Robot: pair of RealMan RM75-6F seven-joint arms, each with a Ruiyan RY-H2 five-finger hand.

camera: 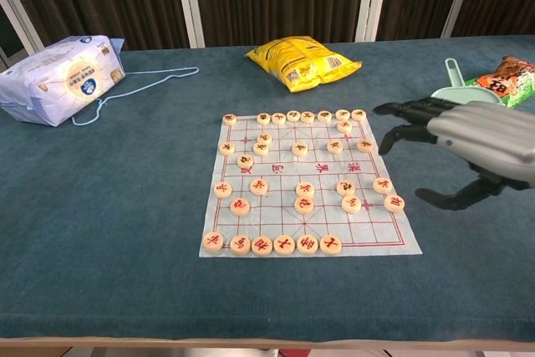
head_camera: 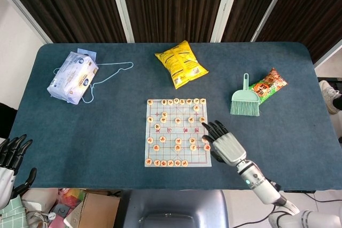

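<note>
Grey metal, my right hand point(camera: 476, 144) hovered with fingers spread and nothing in them, just right of the chess board point(camera: 309, 183). Nearest it, two round pieces point(camera: 389, 194) lay on the board's right edge, apart from my fingertips. My left hand point(head_camera: 10, 158) hung open off the table's near left corner. Farther right lay the green brush point(head_camera: 245, 102).

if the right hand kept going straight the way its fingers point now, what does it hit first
Probably the round wooden chess pieces along the right edge of the paper chessboard. The right hand hovers open with fingers aimed left across the board; its height is unclear, so it may pass above them.
</note>
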